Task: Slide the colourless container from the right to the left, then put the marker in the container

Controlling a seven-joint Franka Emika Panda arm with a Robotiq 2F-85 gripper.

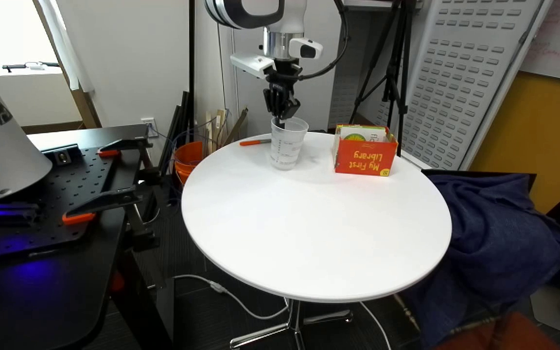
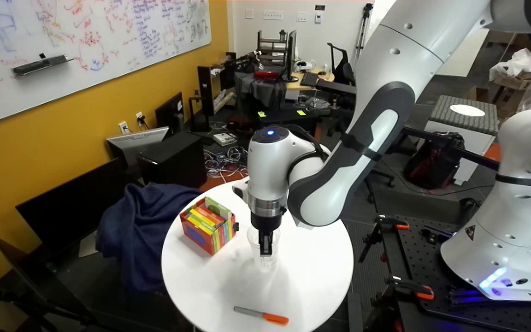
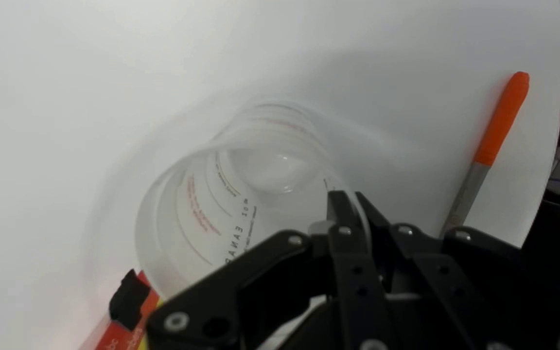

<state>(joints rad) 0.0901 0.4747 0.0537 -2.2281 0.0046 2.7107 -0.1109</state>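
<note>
Robotiq gripper (image 3: 352, 199) pinches a clear graduated cup (image 1: 288, 147) by its rim, one finger (image 3: 340, 208) inside, presumably to slide it upright.

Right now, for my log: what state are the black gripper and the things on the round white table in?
Clear plastic cup: mouth up, no contents visible.
Black gripper: shut on the cup's rim.
Orange-and-grey marker: capped, lying flat.
Orange-red rectangular box: open-topped, holding thin books.
</note>
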